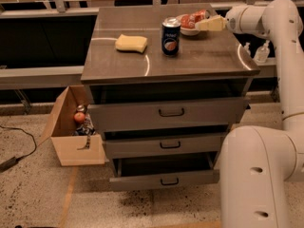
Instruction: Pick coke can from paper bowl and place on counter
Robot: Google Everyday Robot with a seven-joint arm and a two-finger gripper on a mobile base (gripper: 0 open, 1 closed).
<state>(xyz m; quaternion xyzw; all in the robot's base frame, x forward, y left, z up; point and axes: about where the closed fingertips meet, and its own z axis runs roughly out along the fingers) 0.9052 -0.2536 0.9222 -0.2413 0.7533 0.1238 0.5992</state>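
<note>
The red coke can [192, 20] lies on its side in the white paper bowl [185, 31] at the back right of the grey steel counter [199, 61]. My gripper [204, 23] reaches in from the right at the end of the white arm [266, 20]. Its cream tip is at the right rim of the bowl, touching or almost touching the can's right end. The can rests in the bowl, and part of the bowl is hidden behind the dark blue can.
A taller dark blue can [171, 36] stands just in front-left of the bowl. A yellow sponge [131, 43] lies left of it. Three drawers [171, 112] stand slightly pulled out. A cardboard box [76, 137] sits on the floor at left. Part of my white arm [256, 175] is at lower right.
</note>
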